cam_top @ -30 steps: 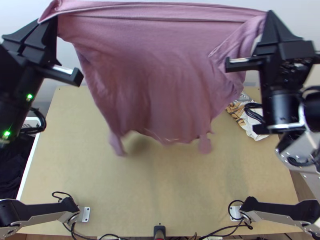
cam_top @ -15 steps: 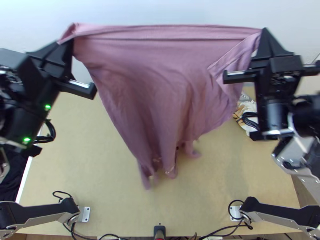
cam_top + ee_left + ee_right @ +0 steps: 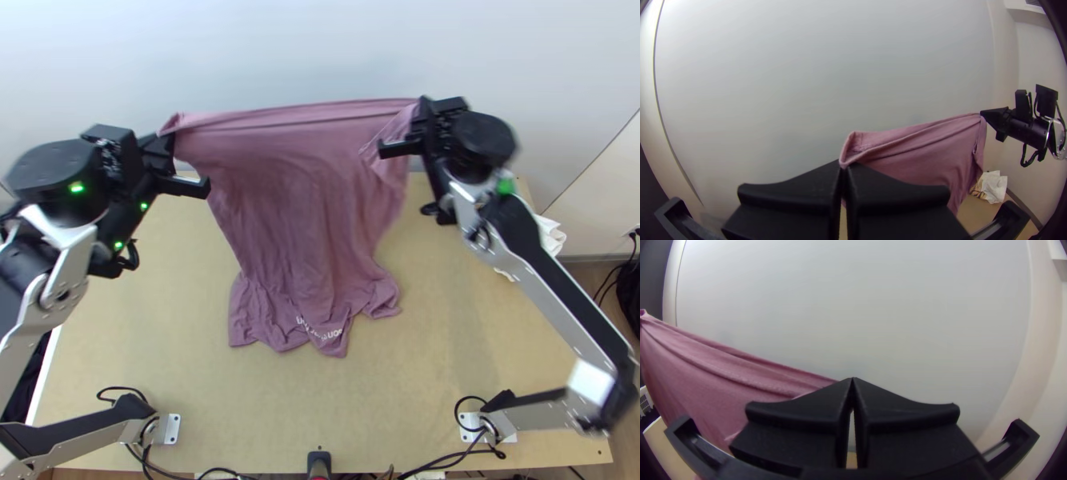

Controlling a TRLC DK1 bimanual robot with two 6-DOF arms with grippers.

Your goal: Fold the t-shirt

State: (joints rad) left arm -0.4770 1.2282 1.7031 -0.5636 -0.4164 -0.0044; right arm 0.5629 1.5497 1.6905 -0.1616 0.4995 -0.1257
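Limply, a pink t-shirt (image 3: 304, 216) trails its lower end on a light wooden table (image 3: 160, 320), where the fabric bunches in loose ruffles and white lettering (image 3: 316, 330) buckles beside the nearest folds. Past the ruffles, the body climbs off the wood in long soft creases toward an upper edge drawn fairly straight above the table's far side. There the left gripper (image 3: 843, 166) clenches one corner between closed fingers, a small flap standing above the tips, and the right gripper (image 3: 852, 380) pinches the opposite corner, its fingers also together. Whether that edge is the hem or the shoulder line cannot be told. The garment looks light and stretchy, with no stiffness of its own, unlikely to tear but quick to wrinkle, and the smooth knit could creep out of a shallow pinch. The two upper corners appear the right places to hold, since level tension between them keeps the panel flat; a slack side would sag into the ruffles below, which likely need drawing out as the shirt is laid down. Farther off, a patterned white cloth (image 3: 993, 186) lies crumpled at the table's far right, near the pale wall (image 3: 280, 56)
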